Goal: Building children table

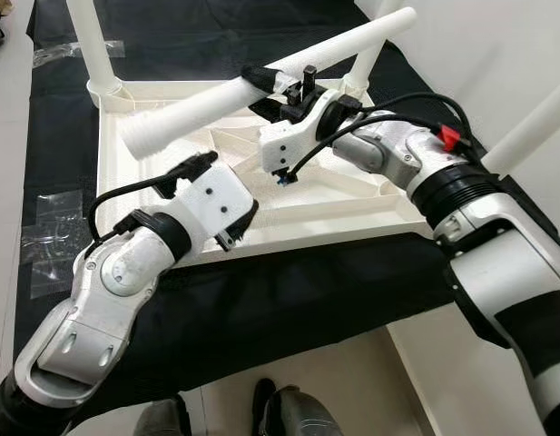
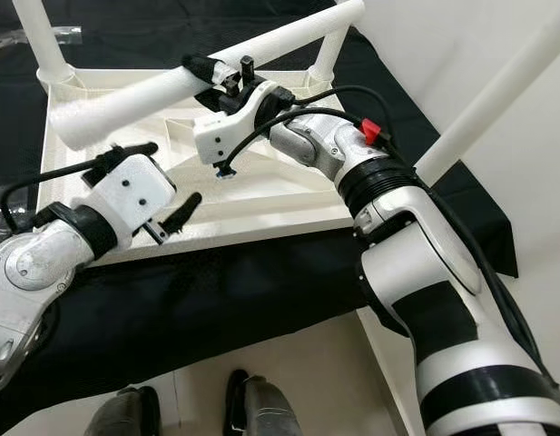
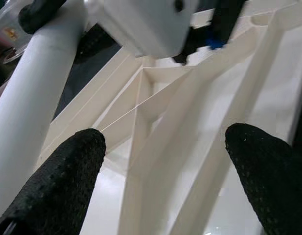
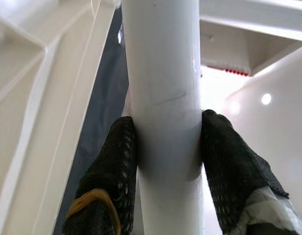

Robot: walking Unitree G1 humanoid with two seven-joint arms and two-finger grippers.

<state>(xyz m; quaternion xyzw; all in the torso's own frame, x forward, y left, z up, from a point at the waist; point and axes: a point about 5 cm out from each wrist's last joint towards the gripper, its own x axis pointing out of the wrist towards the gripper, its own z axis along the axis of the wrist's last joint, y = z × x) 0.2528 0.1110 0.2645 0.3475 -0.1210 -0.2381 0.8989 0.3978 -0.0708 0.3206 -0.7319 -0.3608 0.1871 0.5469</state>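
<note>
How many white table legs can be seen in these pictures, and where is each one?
4. One leg is held by the right gripper above the upturned tabletop. Two stand in its far corners. One rises at the right edge. More may be hidden.

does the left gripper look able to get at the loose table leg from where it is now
Probably yes. The left gripper is open and hovers over the upturned tabletop, just below the loose table leg that the right gripper holds up. Nothing sits between them.

upright table legs [image 1: 91, 45] cut off at top edge
</note>
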